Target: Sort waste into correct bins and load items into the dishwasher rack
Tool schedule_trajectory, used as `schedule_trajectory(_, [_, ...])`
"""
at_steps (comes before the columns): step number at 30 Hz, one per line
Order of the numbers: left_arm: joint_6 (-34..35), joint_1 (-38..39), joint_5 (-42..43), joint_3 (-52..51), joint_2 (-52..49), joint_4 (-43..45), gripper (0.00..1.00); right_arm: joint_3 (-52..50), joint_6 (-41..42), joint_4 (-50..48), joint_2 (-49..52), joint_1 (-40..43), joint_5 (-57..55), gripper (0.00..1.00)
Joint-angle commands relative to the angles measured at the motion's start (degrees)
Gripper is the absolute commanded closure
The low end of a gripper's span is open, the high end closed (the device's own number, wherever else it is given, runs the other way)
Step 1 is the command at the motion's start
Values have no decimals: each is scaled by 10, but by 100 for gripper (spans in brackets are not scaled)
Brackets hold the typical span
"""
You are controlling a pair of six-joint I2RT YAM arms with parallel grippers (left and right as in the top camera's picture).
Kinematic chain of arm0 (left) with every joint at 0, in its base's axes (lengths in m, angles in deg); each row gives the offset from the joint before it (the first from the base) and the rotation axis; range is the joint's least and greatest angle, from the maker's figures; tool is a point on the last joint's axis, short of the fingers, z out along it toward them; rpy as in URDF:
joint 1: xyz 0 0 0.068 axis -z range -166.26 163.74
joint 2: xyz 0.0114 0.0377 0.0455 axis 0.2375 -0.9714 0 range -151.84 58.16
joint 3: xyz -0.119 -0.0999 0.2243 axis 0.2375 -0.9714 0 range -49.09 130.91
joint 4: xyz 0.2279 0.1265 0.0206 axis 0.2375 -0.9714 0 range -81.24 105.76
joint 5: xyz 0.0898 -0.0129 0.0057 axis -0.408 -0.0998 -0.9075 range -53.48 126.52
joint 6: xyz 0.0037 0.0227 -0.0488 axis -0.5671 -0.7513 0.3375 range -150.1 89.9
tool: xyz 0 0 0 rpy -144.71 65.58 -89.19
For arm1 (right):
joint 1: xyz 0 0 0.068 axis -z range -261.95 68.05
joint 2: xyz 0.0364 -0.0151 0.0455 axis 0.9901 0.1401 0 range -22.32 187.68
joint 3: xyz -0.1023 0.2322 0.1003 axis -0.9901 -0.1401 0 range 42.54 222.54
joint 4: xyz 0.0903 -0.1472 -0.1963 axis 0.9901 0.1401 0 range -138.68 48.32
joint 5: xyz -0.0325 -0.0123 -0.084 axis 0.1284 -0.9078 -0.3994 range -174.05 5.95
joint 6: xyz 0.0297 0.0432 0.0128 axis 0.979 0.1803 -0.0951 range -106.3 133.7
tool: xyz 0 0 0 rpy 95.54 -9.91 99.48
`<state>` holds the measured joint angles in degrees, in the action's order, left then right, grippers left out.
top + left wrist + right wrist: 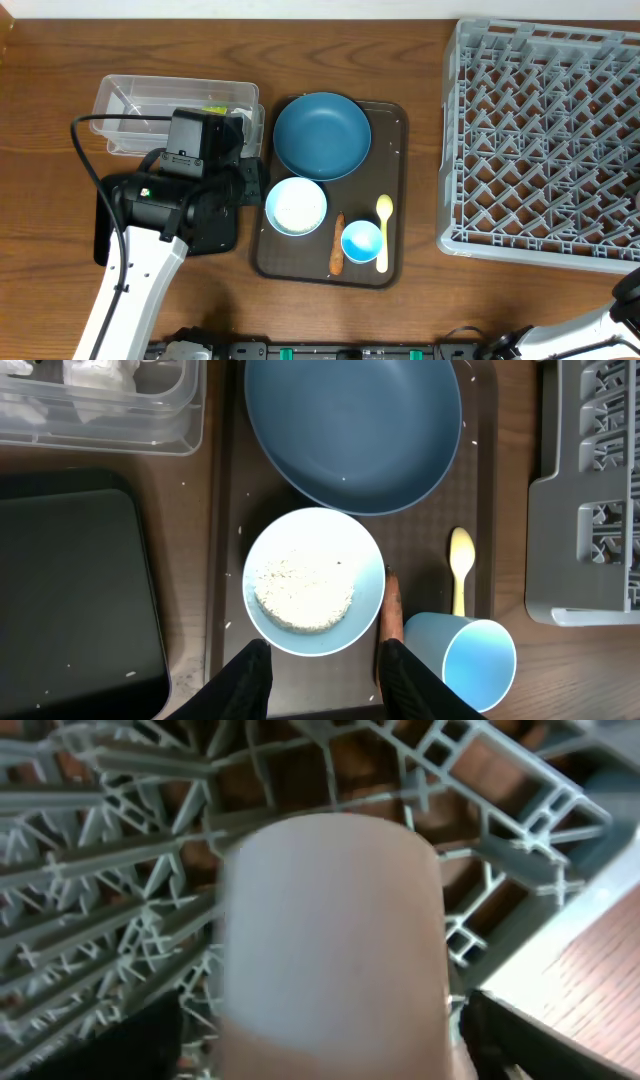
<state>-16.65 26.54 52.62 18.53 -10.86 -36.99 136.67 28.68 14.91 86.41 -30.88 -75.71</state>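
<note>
Your surface was a brown wood-grain table, and it filled most of the overhead view. Take the large dark brown serving tray as your landmark.

On the tray's far half lay the round dark blue plate. On its near half, left to right, were the pale blue-white bowl holding a flat heap of white rice, the thin orange-brown carrot-like stick, the small blue cup and the pale yellow spoon. Stray grains of the rice speckled the tray and the wood just left of it.

Beside the tray's far left corner stood the clear plastic rectangular tub, with crumpled white paper inside. Beside the near left corner lay the shallow black rectangular tray. Well apart to the serving tray's right sat the large square grey plastic rack.

Your left gripper hung over the serving tray's near left part with its jaws part open. Its black fingers hung well above the bowl's near rim. A black cable looped from that arm over the tub.

Far right of the serving tray, your right gripper was opening around the small pinkish-white cup. The cup showed, blurred and close to the lens, above a corner of the rack's lattice, with a strip of table wood alongside.
</note>
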Motion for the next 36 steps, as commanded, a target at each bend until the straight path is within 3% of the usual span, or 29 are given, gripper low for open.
schedule_trajectory(1, [-8,-2,-7,9,-2,-3,62,13,4,-5,3,3,7,1])
schedule_trajectory(10, [-8,-2,-7,9,-2,-8,62,16,13,-6,-19,-5,33,1])
schedule_trajectory(18, [-8,-2,-7,9,-2,-8,62,21,14,-3,-100,-27,66,9])
schedule_trajectory(21, [-8,-2,-8,9,-2,-8,62,21,-23,8,-139,-53,106,8])
schedule_trajectory(29, [-8,-2,-8,9,-2,-9,60,21,-140,80,-211,-239,130,4])
schedule_trajectory(36, [-8,0,-7,9,-2,-31,55,12,-148,118,-209,-374,107,2])
